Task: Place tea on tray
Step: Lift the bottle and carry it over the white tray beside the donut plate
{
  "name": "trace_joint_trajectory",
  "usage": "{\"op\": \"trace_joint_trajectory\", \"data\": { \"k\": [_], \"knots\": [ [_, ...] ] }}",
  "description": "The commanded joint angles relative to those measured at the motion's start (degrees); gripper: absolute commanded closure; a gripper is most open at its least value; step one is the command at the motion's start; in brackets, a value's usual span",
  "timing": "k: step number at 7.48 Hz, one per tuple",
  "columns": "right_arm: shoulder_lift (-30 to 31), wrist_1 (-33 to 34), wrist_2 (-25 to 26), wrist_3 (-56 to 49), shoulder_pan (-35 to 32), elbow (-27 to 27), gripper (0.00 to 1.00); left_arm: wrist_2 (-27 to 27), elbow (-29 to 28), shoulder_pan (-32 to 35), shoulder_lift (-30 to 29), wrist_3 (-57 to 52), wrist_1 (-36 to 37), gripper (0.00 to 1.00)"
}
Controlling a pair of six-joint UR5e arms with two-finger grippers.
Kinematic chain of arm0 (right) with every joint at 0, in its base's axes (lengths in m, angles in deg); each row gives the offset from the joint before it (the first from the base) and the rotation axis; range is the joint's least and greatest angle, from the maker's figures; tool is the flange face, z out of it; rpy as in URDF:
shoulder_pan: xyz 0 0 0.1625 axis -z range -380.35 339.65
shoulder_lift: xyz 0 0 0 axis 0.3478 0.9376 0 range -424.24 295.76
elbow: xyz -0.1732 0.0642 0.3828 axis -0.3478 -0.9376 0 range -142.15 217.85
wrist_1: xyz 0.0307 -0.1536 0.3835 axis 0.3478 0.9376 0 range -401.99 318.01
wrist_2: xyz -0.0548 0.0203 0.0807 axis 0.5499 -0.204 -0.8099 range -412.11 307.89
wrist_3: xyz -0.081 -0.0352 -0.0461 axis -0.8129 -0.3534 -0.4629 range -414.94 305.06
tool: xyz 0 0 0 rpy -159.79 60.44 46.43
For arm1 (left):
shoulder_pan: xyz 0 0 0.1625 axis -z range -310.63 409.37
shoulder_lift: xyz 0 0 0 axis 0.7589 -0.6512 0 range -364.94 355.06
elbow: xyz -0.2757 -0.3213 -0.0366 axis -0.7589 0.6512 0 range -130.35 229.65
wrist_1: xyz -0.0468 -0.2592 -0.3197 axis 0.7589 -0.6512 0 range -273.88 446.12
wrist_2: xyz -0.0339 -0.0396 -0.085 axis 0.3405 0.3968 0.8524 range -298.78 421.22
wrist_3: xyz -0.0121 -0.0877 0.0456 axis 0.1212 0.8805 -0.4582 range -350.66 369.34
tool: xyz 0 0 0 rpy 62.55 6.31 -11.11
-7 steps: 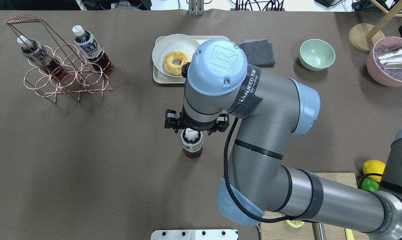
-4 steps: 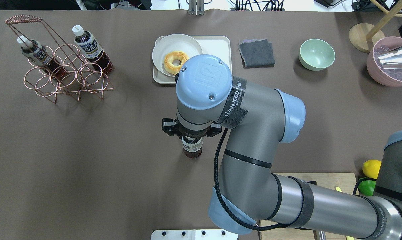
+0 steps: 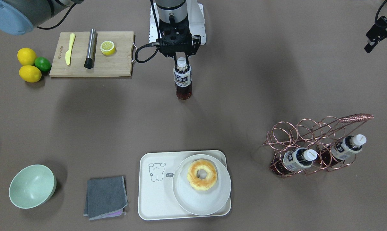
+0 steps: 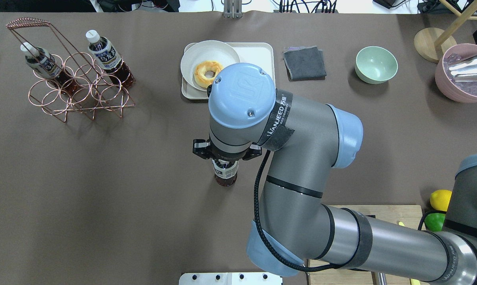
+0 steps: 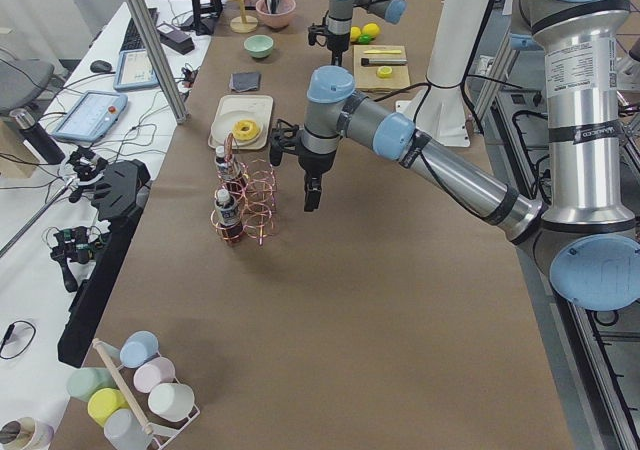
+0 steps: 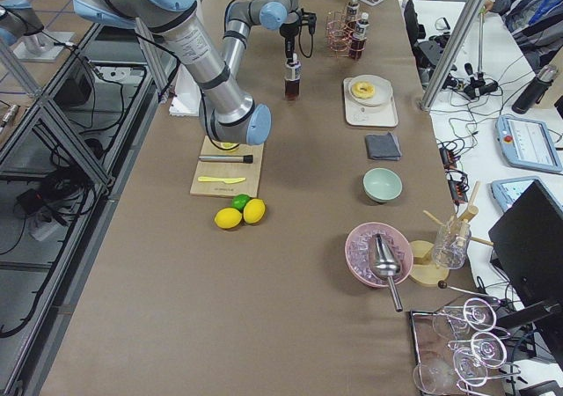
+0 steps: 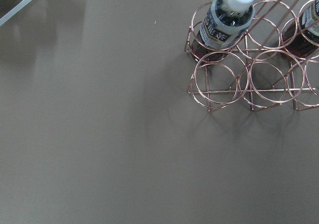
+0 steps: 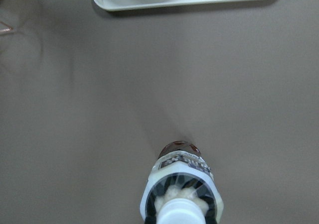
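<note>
right gripper [image 3: 180, 59]: jaws closed around the tea bottle [image 3: 183, 80] neck, a top grip that keeps it upright | tea bottle: well apart from tray [image 3: 155, 199] | plate [image 3: 193, 203] with doughnut [image 3: 202, 175] fills one side, bear side bare for it | left gripper [image 3: 382, 48]: jaws spread, empty, off to the side

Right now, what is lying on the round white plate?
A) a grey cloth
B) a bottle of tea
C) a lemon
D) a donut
D: a golden ring donut lies on the plate, and the plate sits on the cream tray.
</note>
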State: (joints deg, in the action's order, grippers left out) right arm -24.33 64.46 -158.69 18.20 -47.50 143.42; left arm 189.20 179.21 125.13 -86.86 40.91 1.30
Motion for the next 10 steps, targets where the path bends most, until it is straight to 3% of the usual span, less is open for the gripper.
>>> {"op": "trace_joint_trajectory", "data": {
  "k": [1, 3, 6, 9, 10],
  "knots": [
    [-4.5, 1.6, -4.1, -5.9, -8.1, -4.5, 1.00, -0.4, -0.1, 0.0, 0.0, 0.1, 0.0, 0.03],
    [-12.8, -0.4, -5.7, -11.1, -14.2, -19.6, 1.00, -0.5, -0.1, 0.0, 0.0, 0.1, 0.0, 0.03],
    [-17.1, -13.4, -11.4, -22.5, -23.5, -41.7, 1.00, -0.6, -0.5, 0.1, -0.2, 0.1, 0.0, 0.03],
    [-18.0, -21.9, -11.9, -24.2, -24.6, -51.7, 1.00, -0.6, 0.1, 0.0, -0.6, 2.9, -1.0, 0.03],
    [-17.9, -22.0, -11.9, -24.0, -24.6, -51.9, 1.00, -0.6, 0.2, 0.0, -0.7, 2.9, -1.0, 0.03]
  ]
}}
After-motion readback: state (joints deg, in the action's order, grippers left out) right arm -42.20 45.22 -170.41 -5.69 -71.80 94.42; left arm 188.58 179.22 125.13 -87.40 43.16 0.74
